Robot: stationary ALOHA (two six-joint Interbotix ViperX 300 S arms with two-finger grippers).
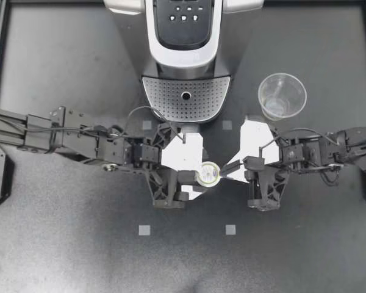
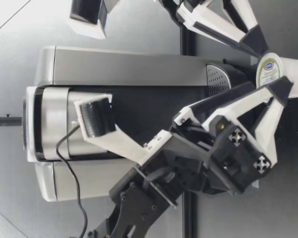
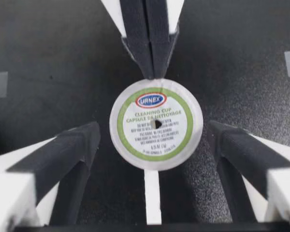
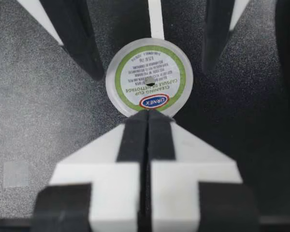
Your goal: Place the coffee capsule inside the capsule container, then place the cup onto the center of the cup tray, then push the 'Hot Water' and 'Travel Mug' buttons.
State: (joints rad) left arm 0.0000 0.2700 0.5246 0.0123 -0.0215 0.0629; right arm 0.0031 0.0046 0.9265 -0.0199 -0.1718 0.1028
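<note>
Could topple mid-frame coffee capsule (image 1: 208, 174) by nudging its rim with empty, pinched-shut right gripper (image 1: 227, 169) before closing wide-open left gripper (image 1: 200, 177) around it.

My left gripper (image 1: 198, 176) reaches from the left side with its fingers spread. The coffee capsule (image 1: 208, 174) sits between their tips, lid up, on the dark table (image 1: 61, 244). My right gripper (image 1: 226, 169) has its fingers pressed together, and their tip is at the capsule's rim. The clear cup (image 1: 282, 96) stands upright just beside the cup tray (image 1: 165, 97) of the coffee machine (image 1: 183, 36).
</note>
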